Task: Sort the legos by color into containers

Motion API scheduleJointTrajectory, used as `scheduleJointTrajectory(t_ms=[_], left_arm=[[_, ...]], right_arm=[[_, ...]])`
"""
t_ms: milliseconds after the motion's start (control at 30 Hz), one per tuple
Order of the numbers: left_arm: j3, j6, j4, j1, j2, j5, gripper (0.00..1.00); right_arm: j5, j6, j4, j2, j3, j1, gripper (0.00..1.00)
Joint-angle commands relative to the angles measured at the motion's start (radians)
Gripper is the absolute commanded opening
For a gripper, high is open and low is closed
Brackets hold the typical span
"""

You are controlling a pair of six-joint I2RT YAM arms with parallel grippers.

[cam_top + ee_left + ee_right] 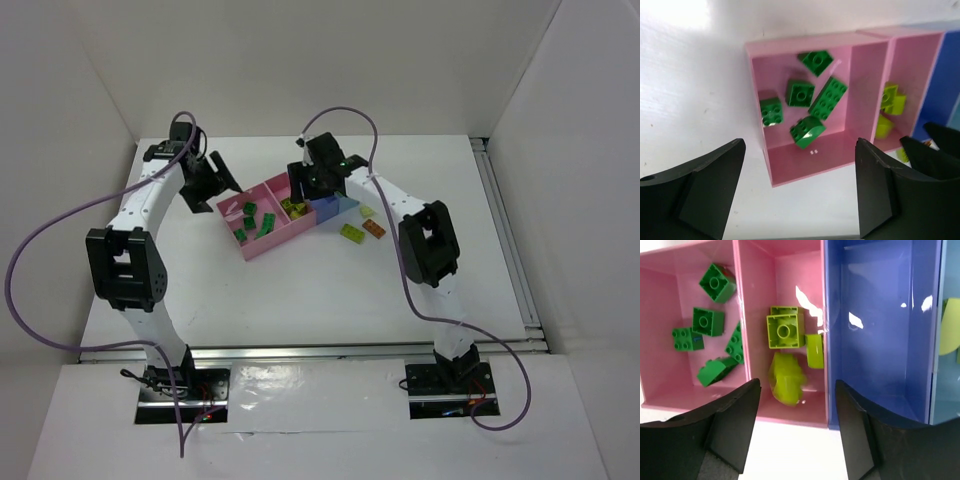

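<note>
Left wrist view: five green bricks (802, 92) are seen sorted in the large pink bin (754, 100), beneath the left hand (800, 150), spread wide and empty. Yellow-green bricks (785, 330) lie in the small pink bin (790, 270), below the parted, empty right hand (797, 385). Two loose yellow-green bricks (351, 233) and an orange brick (374, 229) are left on the tabletop (300, 300). No writing can be read.

We count 4 joined bins: 2 pink bins (785, 270), 1 blue bin (875, 340) and 1 light blue bin (947, 280). We count 5 dark green legos (800, 93), at least 5 yellow-green legos (785, 330), 1 of them blurred, and 1 orange lego (374, 229).
</note>
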Motion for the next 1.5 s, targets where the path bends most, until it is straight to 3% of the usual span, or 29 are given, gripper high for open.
scheduleJointTrajectory(t_ms=[0, 133, 233, 267, 333, 467, 567, 767, 900, 1233, 1400, 1467], left_arm=[[-0.013, 0.008, -0.011, -0.017, -0.04, 0.033, 0.9], [-0.046, 0.019, 0.012, -0.017, -0.069, 0.013, 0.88], [-0.047, 0.019, 0.026, -0.017, -0.092, 0.004, 0.87], [-0.057, 0.028, 0.041, -0.026, -0.104, 0.004, 0.87], [-0.066, 0.039, 0.066, -0.039, -0.13, 0.004, 0.86], [-0.102, 0.083, 0.116, -0.08, -0.169, 0.004, 0.86], [-0.113, 0.107, 0.149, -0.101, -0.193, -0.006, 0.84], [-0.113, 0.116, 0.161, -0.131, -0.184, 0.014, 0.82], [-0.113, 0.116, 0.179, -0.155, -0.206, -0.007, 0.82], [-0.123, 0.125, 0.18, -0.164, -0.229, 0.013, 0.81], [-0.123, 0.139, 0.189, -0.174, -0.229, 0.037, 0.78], [-0.113, 0.18, 0.189, -0.2, -0.22, 0.05, 0.78]], right_arm=[[0.083, -0.009, 0.001, -0.012, 0.081, 0.033, 0.69], [0.187, 0.0, 0.079, -0.195, -0.065, 0.033, 0.64], [0.312, 0.056, 0.126, -0.341, -0.236, 0.002, 0.44], [0.345, 0.076, 0.138, -0.377, -0.282, -0.009, 0.3], [0.386, 0.118, 0.15, -0.467, -0.425, -0.059, 0.24], [0.378, 0.136, 0.083, -0.536, -0.605, -0.15, 0.26], [0.319, 0.109, 0.037, -0.536, -0.691, -0.184, 0.48], [0.296, 0.061, -0.023, -0.425, -0.671, -0.193, 0.59], [0.319, 0.04, -0.043, -0.333, -0.605, -0.193, 0.73], [0.44, -0.011, 0.012, -0.202, -0.505, -0.193, 0.73], [0.356, -0.022, 0.095, -0.19, -0.539, -0.223, 0.73], [0.298, -0.032, 0.104, -0.19, -0.554, -0.223, 0.64]])
